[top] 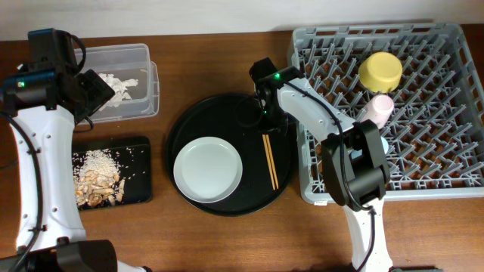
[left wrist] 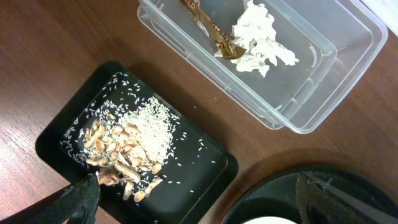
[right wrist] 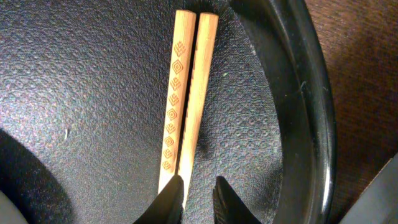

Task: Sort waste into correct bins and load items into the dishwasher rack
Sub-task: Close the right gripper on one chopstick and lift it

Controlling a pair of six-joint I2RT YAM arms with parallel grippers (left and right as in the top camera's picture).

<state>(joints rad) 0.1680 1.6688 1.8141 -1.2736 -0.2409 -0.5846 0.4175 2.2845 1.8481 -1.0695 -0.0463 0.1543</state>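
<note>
Wooden chopsticks [top: 269,160] [right wrist: 186,93] lie side by side on the round black tray [top: 227,113], right of the pale grey plate [top: 208,170]. My right gripper [top: 271,121] [right wrist: 198,199] hovers over their far end, its fingers a narrow gap apart, with the left fingertip covering the chopstick ends and bare tray in the gap. The left gripper [top: 94,94] [left wrist: 199,208] stands wide open and empty above the clear tub [top: 144,60] [left wrist: 323,112], which holds crumpled paper [left wrist: 258,37] and a brown-gold wrapper [left wrist: 214,34]. Rice and brown food pieces [top: 98,174] [left wrist: 140,140] lie in the shallow black tray [top: 140,162] [left wrist: 205,174].
The grey dishwasher rack [top: 431,113] fills the right side and holds a yellow bowl [top: 380,70] and a pink cup [top: 378,111]. The right arm reaches across the rack's left edge. The round tray's raised rim [right wrist: 311,124] runs just right of the chopsticks.
</note>
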